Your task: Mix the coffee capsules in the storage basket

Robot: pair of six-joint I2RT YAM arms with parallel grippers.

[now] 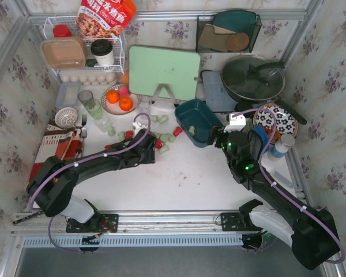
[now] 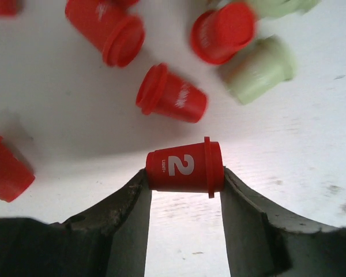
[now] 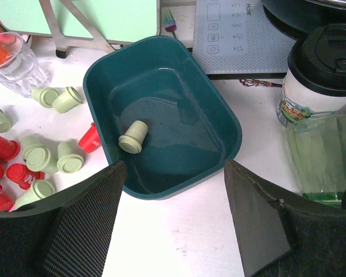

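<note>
Red capsule (image 2: pixel 184 168) marked 2 sits gripped in the left tool (image 2: pixel 184 174), while the right tool (image 3: pixel 176 167) stands open at the right edge of the teal basket (image 3: pixel 222 118).

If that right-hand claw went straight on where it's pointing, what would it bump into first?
Probably the near rim of the teal storage basket, centred ahead of the open right gripper. Depth is unclear; it might clear the rim and reach the green capsule inside.

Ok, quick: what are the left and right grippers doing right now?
Left gripper: closed on a red capsule.
Right gripper: open, holding nothing.
</note>
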